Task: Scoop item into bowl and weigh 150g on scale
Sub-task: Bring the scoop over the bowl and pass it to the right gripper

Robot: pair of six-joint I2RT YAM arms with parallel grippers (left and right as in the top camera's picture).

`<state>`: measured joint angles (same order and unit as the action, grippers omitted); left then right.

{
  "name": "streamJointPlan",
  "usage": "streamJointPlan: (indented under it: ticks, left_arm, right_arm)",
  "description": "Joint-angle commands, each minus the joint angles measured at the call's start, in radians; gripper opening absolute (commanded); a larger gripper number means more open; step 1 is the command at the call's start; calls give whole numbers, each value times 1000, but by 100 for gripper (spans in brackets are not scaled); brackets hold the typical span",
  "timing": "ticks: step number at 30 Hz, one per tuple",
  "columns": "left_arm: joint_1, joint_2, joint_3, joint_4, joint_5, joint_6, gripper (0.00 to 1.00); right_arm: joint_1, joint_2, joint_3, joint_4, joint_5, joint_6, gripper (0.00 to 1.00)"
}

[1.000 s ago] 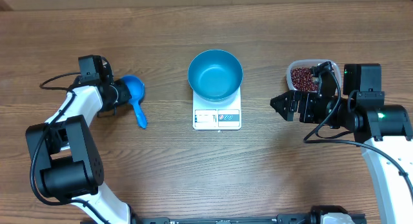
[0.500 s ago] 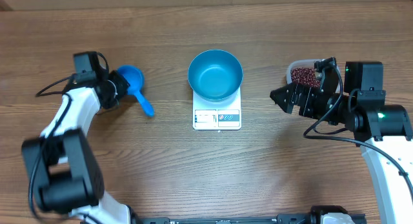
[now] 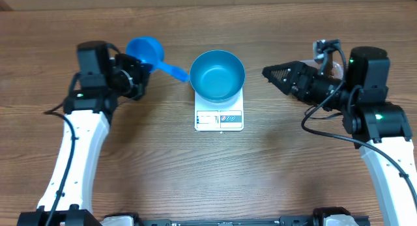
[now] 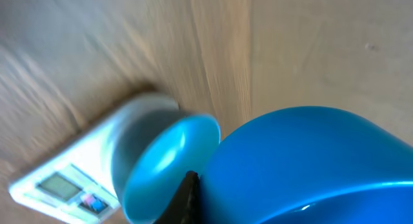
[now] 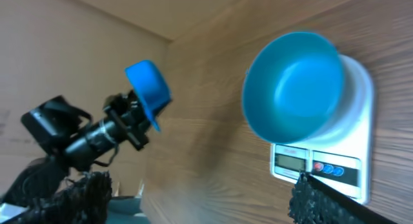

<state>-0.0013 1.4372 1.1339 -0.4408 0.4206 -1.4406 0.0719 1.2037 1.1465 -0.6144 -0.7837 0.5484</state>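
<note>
Two tools, left tool [image 3: 137,75] clamped on blue scoop [image 3: 146,49], right tool [image 3: 271,73] spread wide, empty.

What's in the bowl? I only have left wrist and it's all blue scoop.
Observer: Nothing. Overhead shows the bowl empty, sitting on the scale.
Operator: Where's the right arm?
Observer: The right gripper is open with nothing in it, to the right of the bowl and apart from it.
Operator: Is the scoop loaded?
Observer: No. From overhead the scoop looks empty, with its handle pointing toward the bowl.
</note>
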Motion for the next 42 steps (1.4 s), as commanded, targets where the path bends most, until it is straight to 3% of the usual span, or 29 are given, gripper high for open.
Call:
streamJointPlan:
  ticks: [1, 7, 15, 19, 33, 42]
  left_arm:
    - [-103, -18, 10, 12, 21, -223, 5]
    - [-225, -18, 10, 27, 22, -331, 4]
    - [-243, -18, 10, 26, 79, -336, 4]
    - [-245, -18, 10, 18, 110, -336, 4]
    - [-249, -18, 10, -8, 149, -336, 5]
    - [-249, -18, 10, -26, 149, -333, 4]
  right_arm:
    - [76, -3, 25, 27, 78, 102, 87]
    - [233, 11, 25, 66, 274, 109, 83]
    - [389, 71, 25, 182, 386, 42, 73]
    - [441, 84, 25, 217, 463, 43, 62]
    - [491, 149, 25, 299, 522, 49, 33]
    - [491, 149, 25, 318, 548, 49, 24]
